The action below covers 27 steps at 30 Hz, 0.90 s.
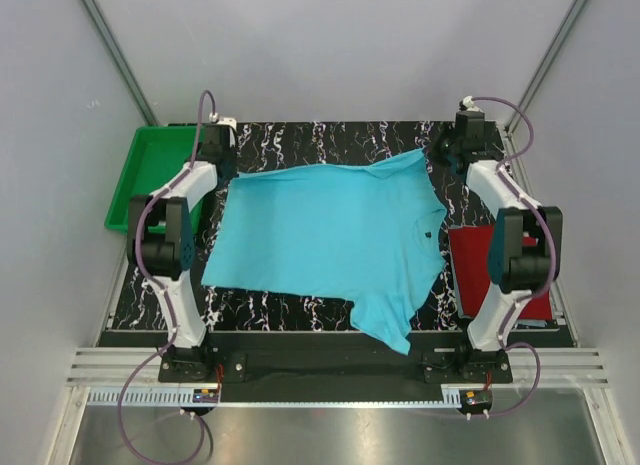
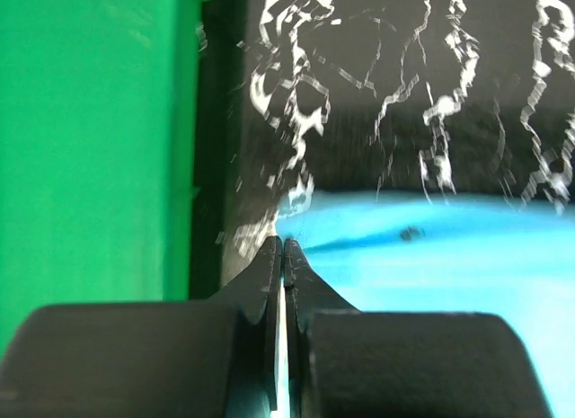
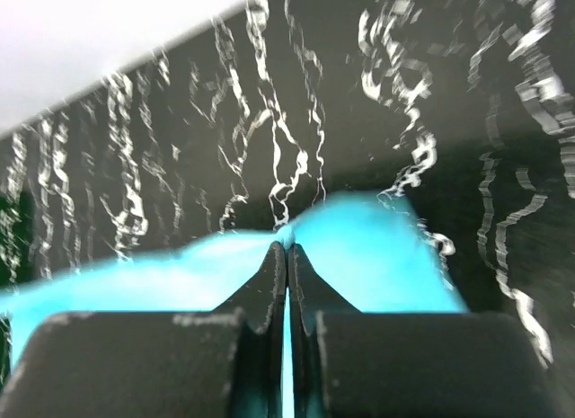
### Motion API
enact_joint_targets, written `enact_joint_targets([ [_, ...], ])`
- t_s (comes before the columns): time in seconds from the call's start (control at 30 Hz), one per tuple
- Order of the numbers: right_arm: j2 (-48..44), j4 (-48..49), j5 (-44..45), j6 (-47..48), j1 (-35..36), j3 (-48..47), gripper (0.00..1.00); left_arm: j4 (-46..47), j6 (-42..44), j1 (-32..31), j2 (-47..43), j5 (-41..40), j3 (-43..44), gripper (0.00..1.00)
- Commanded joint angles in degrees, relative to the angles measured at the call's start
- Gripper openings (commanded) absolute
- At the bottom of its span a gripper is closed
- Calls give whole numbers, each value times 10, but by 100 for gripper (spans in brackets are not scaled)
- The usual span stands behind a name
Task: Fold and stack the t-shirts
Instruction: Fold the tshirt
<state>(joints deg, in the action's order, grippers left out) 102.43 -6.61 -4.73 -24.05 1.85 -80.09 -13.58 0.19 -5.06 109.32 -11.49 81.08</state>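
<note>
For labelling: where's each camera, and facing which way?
Top external: above, behind the bases, looking down on turquoise t-shirt, dark red t-shirt, green tray; left arm, right arm show.
Left wrist: on that arm, facing tray and shirt edge; left gripper shut on cloth.
Right wrist: on right arm, facing shirt's far corner; right gripper pinching it.
Shared: turquoise t-shirt.

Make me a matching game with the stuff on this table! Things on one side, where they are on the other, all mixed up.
Things:
1. turquoise t-shirt
2. dark red t-shirt
3. green tray

Places:
A. on the far left
B. spread out in the middle
C. folded, on the right

Pairs: 1-B, 2-C, 3-A
</note>
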Motion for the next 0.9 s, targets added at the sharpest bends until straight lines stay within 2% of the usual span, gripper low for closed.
enact_joint_targets([
  [0.0, 39, 36, -39, -6, 1, -61, 0, 19, 0, 5, 33, 23, 86, 0],
  [0.13, 87, -6, -48, -3, 2, -116, 0, 17, -19, 13, 57, 28, 91, 0],
  [0.37, 81, -79, -57, -8, 4, -142, 0, 8, -44, 30, 73, 46, 99, 0],
  [0.87, -78, -185, 1, -128, 4, -8, 0, -85, -125, 31, 68, 69, 104, 0],
])
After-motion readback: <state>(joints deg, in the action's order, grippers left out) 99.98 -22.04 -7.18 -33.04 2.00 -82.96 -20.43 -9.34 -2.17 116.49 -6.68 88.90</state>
